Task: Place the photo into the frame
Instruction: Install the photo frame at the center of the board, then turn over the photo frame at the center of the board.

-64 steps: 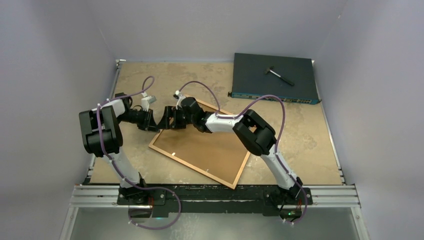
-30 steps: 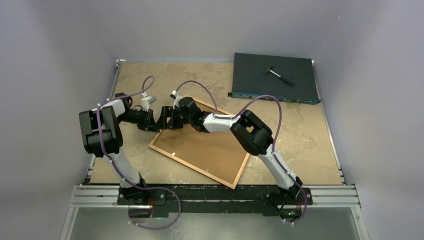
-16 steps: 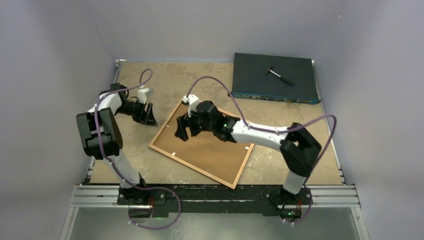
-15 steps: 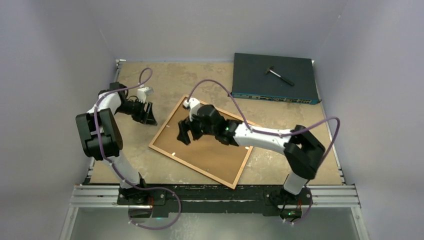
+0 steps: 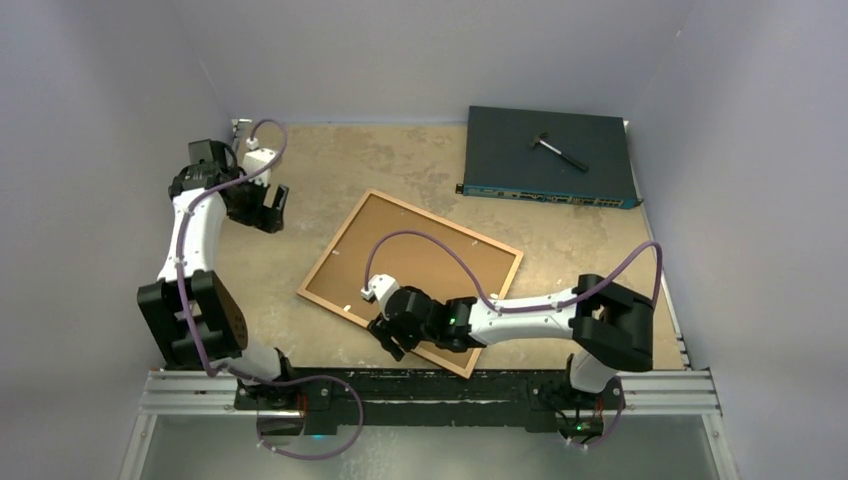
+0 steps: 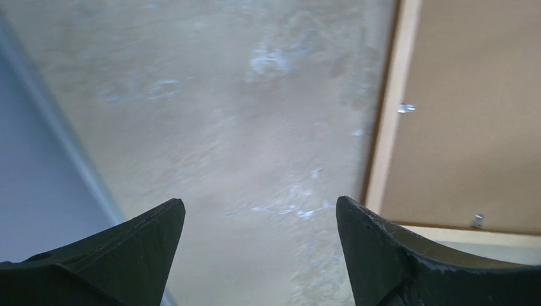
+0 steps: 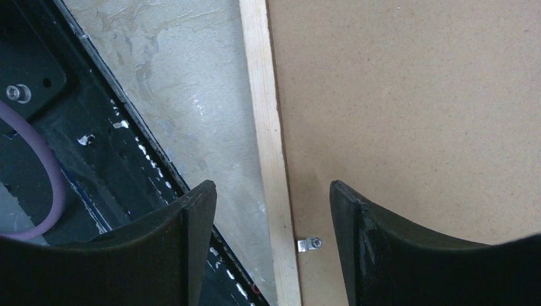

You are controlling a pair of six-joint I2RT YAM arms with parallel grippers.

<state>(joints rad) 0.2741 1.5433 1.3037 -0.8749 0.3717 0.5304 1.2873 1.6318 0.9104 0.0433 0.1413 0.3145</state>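
Observation:
The frame (image 5: 446, 225) lies flat on the table, back side up, with a plain brown backing board (image 5: 420, 272) filling it. The photo is hidden in every view. My right gripper (image 5: 388, 336) hovers open over the frame's near-left edge. In the right wrist view its fingers (image 7: 271, 185) straddle the pale wooden rail (image 7: 266, 121), beside a small metal clip (image 7: 311, 243). My left gripper (image 5: 264, 205) is open and empty at the far left, off the frame. In the left wrist view the gripper (image 6: 259, 201) is over bare table, with the frame's rail (image 6: 385, 127) to its right.
A dark flat electronics box (image 5: 550, 155) with a small hammer-like tool (image 5: 557, 150) on it sits at the back right. The black front rail (image 5: 430, 385) runs just beyond the frame's near corner. Walls close in on the left, right and back.
My left gripper opened and swung away to the far left. My right arm left the frame's far-left corner and came down to its near-left edge, jaws a little narrower.

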